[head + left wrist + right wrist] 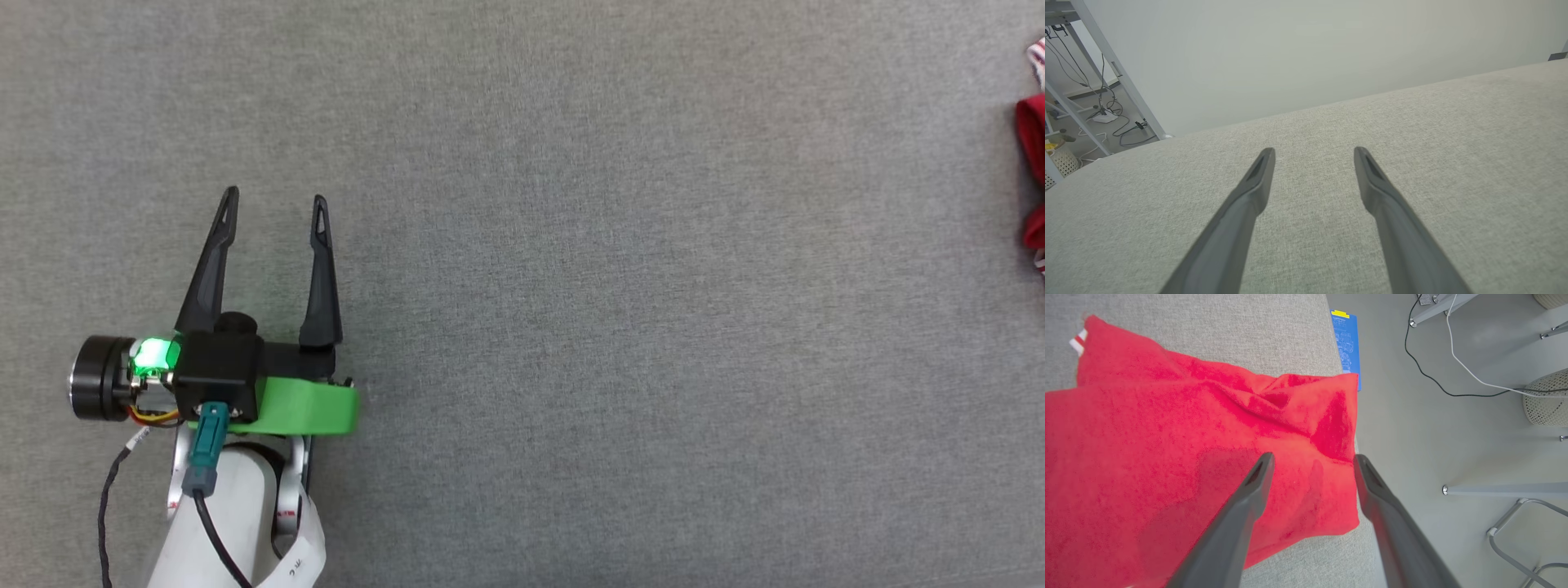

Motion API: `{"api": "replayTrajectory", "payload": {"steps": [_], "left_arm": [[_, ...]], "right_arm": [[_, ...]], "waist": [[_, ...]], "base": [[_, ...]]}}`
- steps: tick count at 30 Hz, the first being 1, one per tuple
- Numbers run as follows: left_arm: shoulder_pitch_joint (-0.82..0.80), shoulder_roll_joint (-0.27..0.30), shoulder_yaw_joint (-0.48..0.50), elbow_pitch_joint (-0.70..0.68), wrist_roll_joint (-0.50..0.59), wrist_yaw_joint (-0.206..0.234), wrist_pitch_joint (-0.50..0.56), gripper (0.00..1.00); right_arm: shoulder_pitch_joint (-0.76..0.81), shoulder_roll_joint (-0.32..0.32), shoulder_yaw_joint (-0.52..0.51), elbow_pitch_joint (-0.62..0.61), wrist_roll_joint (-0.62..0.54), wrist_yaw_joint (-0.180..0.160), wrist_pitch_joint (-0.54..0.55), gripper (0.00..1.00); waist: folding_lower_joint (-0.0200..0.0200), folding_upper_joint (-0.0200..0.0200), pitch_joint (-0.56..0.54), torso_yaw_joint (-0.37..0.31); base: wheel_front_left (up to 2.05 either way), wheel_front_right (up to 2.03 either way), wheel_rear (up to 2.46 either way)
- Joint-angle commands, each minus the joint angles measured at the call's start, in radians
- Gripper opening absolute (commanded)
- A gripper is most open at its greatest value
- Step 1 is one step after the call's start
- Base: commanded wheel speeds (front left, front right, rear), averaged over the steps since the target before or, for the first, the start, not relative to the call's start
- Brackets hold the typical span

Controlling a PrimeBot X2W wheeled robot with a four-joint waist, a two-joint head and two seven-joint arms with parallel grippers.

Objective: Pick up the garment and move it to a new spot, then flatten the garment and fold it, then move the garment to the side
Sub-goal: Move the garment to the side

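In the head view the left gripper (pixel 275 196) hovered over the grey fabric tabletop (pixel 571 245), fingers wide apart and empty; the red garment (pixel 1030 131) lay well apart at the far right edge. The left wrist view showed bare cloth between those fingers. In the right wrist view the right gripper (pixel 1313 456) stood spread above the garment's corner at the table edge, gripping nothing; a woven basket (pixel 1547 400) sat on the floor, contents hidden.

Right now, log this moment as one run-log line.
left gripper: open, over bare grey fabric surface | right gripper: open, over red garment with red-and-white striped trim | garment: lying free at surface edge
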State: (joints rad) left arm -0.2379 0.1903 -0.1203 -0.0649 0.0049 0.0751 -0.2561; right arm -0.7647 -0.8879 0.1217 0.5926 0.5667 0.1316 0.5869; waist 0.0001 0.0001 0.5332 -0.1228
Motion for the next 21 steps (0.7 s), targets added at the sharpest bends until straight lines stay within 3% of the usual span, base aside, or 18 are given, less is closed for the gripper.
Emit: {"api": "replayTrajectory", "payload": {"steps": [1, 4, 10, 16, 21], "left_arm": [[0.018, -0.003, 0.002, 0.009, -0.013, 0.010, -0.006, 1.00], [0.045, -0.010, 0.001, 0.025, -0.024, 0.013, -0.006, 1.00], [0.113, -0.024, 0.003, 0.053, -0.045, 0.024, -0.006, 1.00], [0.171, -0.030, 0.013, 0.068, -0.063, 0.031, -0.006, 1.00], [0.203, -0.035, 0.016, 0.071, -0.071, 0.035, -0.006, 1.00]], "right_arm": [[-0.003, 0.003, 0.000, 0.001, -0.013, -0.001, -0.027, 1.00], [0.008, 0.007, -0.007, -0.009, -0.030, -0.001, -0.108, 1.00], [0.026, 0.052, -0.046, -0.056, -0.116, -0.001, -0.385, 1.00], [0.073, 0.176, -0.123, -0.137, -0.231, -0.001, -0.649, 1.00], [0.155, 0.321, -0.178, -0.252, -0.305, -0.001, -0.768, 1.00]], "waist": [[-0.0001, -0.0001, -0.059, 0.008], [-0.0001, -0.0001, -0.119, 0.015], [-0.0001, -0.0001, -0.230, 0.031], [-0.0001, -0.0001, -0.320, 0.049], [-0.0001, -0.0001, -0.375, 0.065]], "base": [[0.00, 0.00, 0.00], [0.00, 0.00, 0.00], [0.00, 0.00, 0.00], [0.00, 0.00, 0.00], [0.00, 0.00, 0.00]]}}
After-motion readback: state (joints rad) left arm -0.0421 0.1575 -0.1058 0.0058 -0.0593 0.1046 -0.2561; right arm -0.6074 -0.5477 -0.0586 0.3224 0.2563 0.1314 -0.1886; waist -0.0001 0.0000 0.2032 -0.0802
